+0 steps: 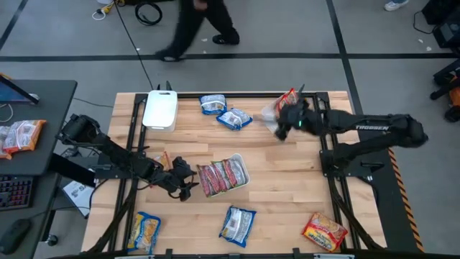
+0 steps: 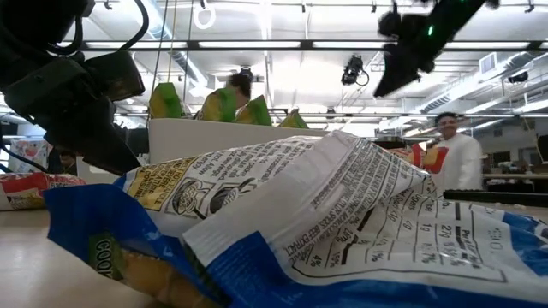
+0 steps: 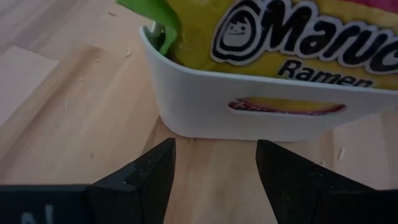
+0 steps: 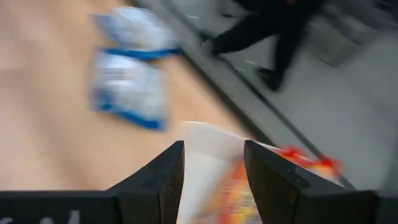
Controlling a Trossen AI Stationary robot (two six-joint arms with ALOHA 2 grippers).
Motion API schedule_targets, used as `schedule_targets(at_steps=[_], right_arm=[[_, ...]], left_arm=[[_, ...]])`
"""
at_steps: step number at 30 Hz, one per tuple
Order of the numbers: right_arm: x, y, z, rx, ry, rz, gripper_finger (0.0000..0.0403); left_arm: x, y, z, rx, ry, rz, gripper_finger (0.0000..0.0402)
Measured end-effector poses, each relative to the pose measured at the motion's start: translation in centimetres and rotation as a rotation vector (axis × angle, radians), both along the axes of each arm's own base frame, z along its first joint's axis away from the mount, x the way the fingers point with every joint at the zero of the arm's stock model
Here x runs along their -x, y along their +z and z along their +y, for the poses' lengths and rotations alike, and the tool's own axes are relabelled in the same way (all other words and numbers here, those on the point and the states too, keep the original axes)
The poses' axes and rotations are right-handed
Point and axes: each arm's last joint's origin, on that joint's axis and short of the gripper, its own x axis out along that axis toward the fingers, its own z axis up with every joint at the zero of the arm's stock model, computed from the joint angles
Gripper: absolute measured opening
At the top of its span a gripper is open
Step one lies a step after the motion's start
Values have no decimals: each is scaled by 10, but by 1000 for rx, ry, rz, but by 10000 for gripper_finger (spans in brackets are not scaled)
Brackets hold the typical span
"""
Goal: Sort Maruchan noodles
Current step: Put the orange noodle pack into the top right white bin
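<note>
From above, the wooden bench [image 1: 287,180] carries ramen packets in several spots. Two blue-white packets [image 1: 225,111] lie near the far edge beside an empty white tray [image 1: 160,109]. A second white tray [image 1: 241,181] at the middle holds red-pink packets [image 1: 221,176]. Along the near edge lie a yellow packet [image 1: 144,232], a blue-white packet [image 1: 237,223] and an orange-red packet [image 1: 325,232]. The left gripper [image 1: 188,180] sits just beside the filled tray. The right gripper [image 1: 287,119] is at the far right over a pale tray with an orange-red packet [image 1: 289,97] in it.

At bench height, a blue-white packet [image 2: 342,214] fills the foreground, and a person in white stands in the room behind.

From the left wrist, the fingers [image 3: 149,180] stand apart with nothing between them, facing the white tray's wall [image 3: 249,99], with a yellow Maruchan packet [image 3: 298,37] in it.

From the right wrist, the fingers [image 4: 161,180] stand apart; an orange-red packet [image 4: 230,186] shows in the gap between them, and whether they touch it cannot be told. Two blue-white packets [image 4: 127,87] lie beyond.
</note>
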Motion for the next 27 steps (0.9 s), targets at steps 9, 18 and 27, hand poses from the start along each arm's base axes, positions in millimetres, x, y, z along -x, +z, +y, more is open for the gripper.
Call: schedule_targets(at_steps=[9,18,27], right_arm=[[-58,-35,137,-168,325,130,163],[-86,-42,239,-385,304,641,162],[-56,-63,346,-878,319,744,162]], left_arm=[[0,0,0,-43,-49,10,227],[0,0,0,-50,-55,11,227],[2,0,-5,-51,-75,7,227]])
